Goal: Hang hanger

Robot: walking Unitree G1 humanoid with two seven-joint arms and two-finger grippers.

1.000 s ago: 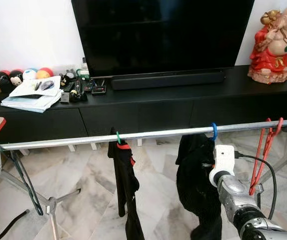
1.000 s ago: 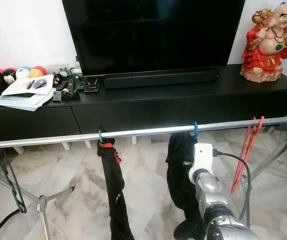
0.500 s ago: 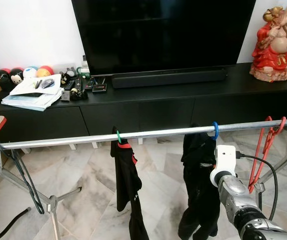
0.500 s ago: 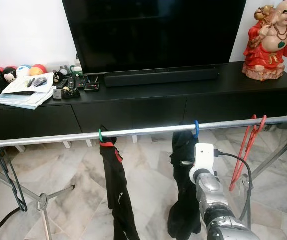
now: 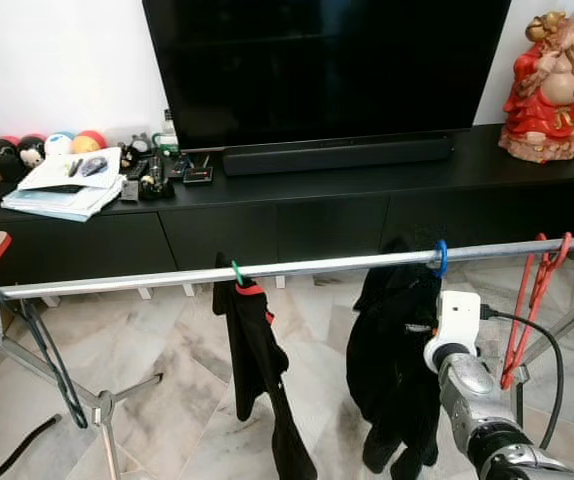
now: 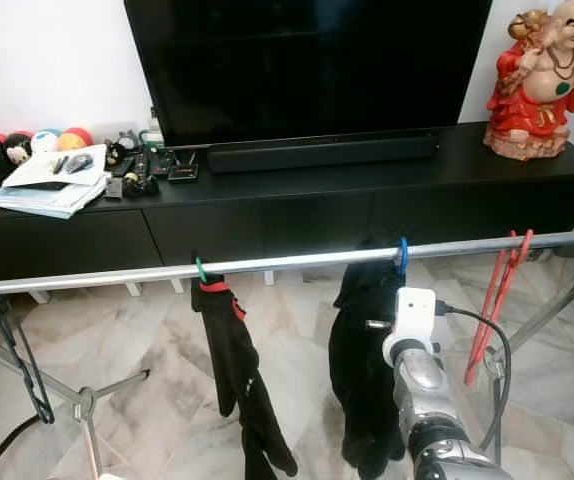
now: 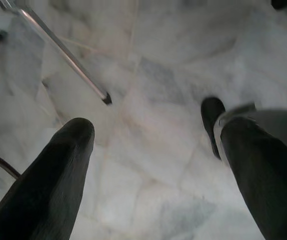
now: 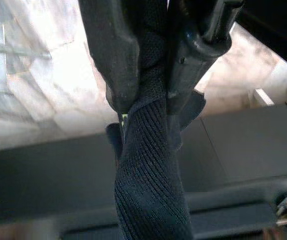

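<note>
Hanging from the metal rail by its blue hook, the hanger's black garment was pinched between the right gripper fingers. The left gripper was held spread above the floor. If the arm were withdrawn before release, the hook could probably be dragged off the rail.

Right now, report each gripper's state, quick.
Left gripper: open, holding nothing, pointing at the floor.
Right gripper: shut on the black garment hanging by the blue hanger on the rail.
</note>
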